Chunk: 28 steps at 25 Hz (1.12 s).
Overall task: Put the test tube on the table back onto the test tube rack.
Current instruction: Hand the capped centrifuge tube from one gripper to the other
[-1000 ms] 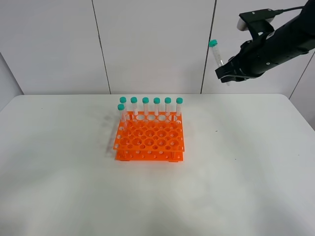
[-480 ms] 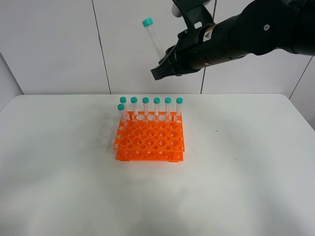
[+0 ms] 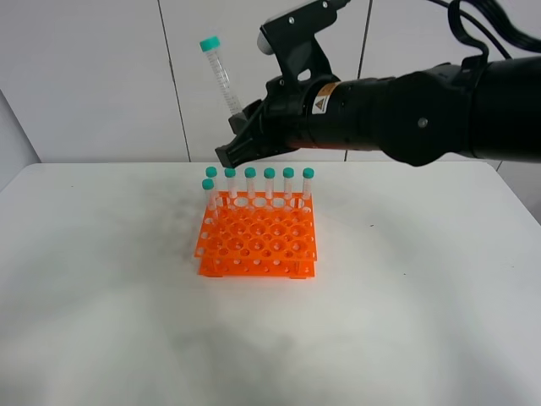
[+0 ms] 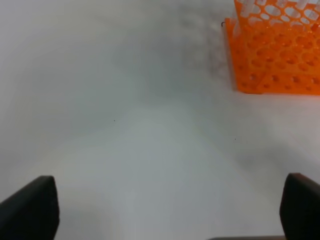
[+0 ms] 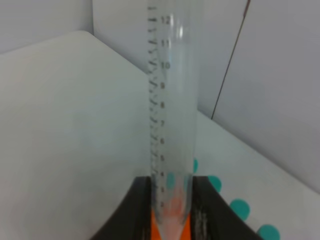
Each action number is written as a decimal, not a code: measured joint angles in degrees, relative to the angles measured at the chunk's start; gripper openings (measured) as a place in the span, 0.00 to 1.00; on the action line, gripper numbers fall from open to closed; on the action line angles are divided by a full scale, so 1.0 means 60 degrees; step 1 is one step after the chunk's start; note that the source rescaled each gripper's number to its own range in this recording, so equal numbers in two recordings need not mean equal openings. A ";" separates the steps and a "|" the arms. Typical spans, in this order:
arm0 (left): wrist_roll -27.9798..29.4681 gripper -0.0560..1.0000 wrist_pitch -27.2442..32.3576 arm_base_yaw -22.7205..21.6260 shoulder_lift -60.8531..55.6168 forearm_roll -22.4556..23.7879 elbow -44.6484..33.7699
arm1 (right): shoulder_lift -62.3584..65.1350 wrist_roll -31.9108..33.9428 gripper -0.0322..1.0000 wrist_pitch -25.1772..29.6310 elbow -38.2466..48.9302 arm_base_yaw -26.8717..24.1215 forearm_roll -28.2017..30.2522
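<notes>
Smooth, clear, glossy plastic test tube (image 3: 222,78) with printed markings; bright orange, slightly shiny plastic test tube rack (image 3: 258,238); smooth matt white table (image 3: 406,321).

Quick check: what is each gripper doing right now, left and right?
Left gripper: open, holding nothing.
Right gripper: closed on the test tube, gripping its lower end, cap up.

Light bright, even and diffuse in all views. Exterior high view: sharp; table (image 3: 101,321) shows soft mottled grey patches and a faint shadow just beside the test tube rack (image 3: 258,245). Left wrist view: hazy, low contrast, rack edges smeared, white surface washed out. Right wrist view: test tube (image 5: 172,100) very close, graduations legible but soft; background out of focus.
</notes>
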<state>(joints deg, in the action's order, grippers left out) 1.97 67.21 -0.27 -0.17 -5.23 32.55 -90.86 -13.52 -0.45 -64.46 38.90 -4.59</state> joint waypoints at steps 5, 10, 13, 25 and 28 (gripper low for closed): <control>0.0000 1.00 0.0000 0.0000 0.0000 0.0000 0.0000 | 0.0310 0.0082 0.03 -0.0959 0.1204 0.0000 -0.0251; 0.0000 1.00 -0.0007 0.0000 0.0000 0.0000 0.0000 | 0.1281 0.0092 0.03 -0.1831 0.2547 0.0000 -0.0292; 0.0000 1.00 -0.0007 0.0000 0.0000 0.0000 0.0000 | 0.1938 0.0165 0.03 -0.2038 0.3251 0.0000 -0.0291; 0.0000 1.00 -0.0007 0.0000 0.0000 0.0000 0.0000 | 0.3046 0.0236 0.03 -0.2541 0.5022 0.0000 -0.0322; 0.0000 1.00 -0.0007 0.0000 0.0000 0.0000 0.0000 | 0.3046 0.0236 0.03 -0.2664 0.5035 0.0000 -0.0322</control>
<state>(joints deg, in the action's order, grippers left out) 1.97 67.17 -0.27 -0.17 -5.23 32.55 -72.58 -12.11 -16.44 -34.25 38.90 -6.52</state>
